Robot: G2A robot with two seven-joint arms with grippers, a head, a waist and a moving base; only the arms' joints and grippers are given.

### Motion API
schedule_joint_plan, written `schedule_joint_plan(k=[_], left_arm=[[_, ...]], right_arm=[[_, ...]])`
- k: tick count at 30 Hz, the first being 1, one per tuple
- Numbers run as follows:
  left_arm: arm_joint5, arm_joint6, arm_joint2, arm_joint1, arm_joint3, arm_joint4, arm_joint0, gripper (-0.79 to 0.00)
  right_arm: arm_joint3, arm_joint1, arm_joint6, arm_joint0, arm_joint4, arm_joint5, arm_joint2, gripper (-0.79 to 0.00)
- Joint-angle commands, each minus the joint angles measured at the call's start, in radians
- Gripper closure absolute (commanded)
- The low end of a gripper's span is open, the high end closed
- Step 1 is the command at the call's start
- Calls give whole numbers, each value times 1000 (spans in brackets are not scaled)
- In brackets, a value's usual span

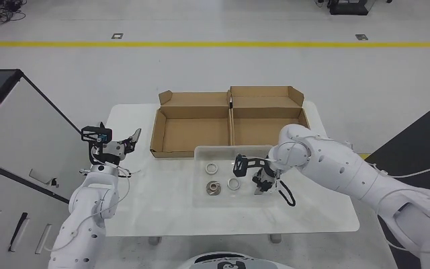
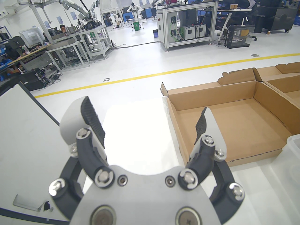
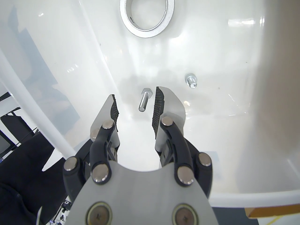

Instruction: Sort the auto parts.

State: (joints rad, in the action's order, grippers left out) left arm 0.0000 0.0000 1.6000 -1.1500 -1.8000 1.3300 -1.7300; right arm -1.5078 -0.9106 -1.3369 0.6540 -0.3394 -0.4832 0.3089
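Observation:
A clear plastic bin [image 1: 201, 152] on the white table holds metal parts: two rings [image 1: 211, 168] [image 1: 234, 183] and a flanged hub [image 1: 213, 187]. My right gripper [image 1: 261, 183] hangs inside the bin's right end, open. In the right wrist view a long bolt [image 3: 144, 99] lies on the bin floor between the fingertips of that gripper [image 3: 136, 100], apart from both pads. A short bolt [image 3: 191, 80] lies just beside it and a metal ring [image 3: 147, 6] farther on. My left gripper [image 2: 146, 115] is open and empty over the table's left edge [image 1: 125, 142].
Two open cardboard boxes [image 1: 191, 129] [image 1: 269, 121] stand side by side behind the bin; both look empty. The left box [image 2: 234, 127] is close to my left gripper. A white panel [image 1: 33, 128] leans beside the table on the left.

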Motion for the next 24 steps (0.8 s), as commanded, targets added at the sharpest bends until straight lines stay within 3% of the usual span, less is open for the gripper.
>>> schedule_joint_plan(k=[1, 7, 14, 16, 19, 21, 24], left_arm=[[0, 0, 0, 0, 0, 0, 0, -785], [0, 0, 0, 0, 0, 0, 0, -785], [0, 0, 0, 0, 0, 0, 0, -785], [0, 0, 0, 0, 0, 0, 0, -785], [0, 0, 0, 0, 0, 0, 0, -785], [0, 0, 0, 0, 0, 0, 0, -785], [0, 0, 0, 0, 0, 0, 0, -785]], right_arm=[[5, -1, 1, -2, 1, -1, -4, -345], [14, -3, 3, -9, 7, -3, -15, -311], [19, -6, 1, -16, 0, -1, -23, -197], [22, -7, 0, -16, -3, 0, -25, -123], [25, -8, -2, -19, -6, 2, -27, -95], [25, -9, -4, -21, -12, 4, -26, 0], [25, -10, -5, -22, -14, 5, -22, 0]])
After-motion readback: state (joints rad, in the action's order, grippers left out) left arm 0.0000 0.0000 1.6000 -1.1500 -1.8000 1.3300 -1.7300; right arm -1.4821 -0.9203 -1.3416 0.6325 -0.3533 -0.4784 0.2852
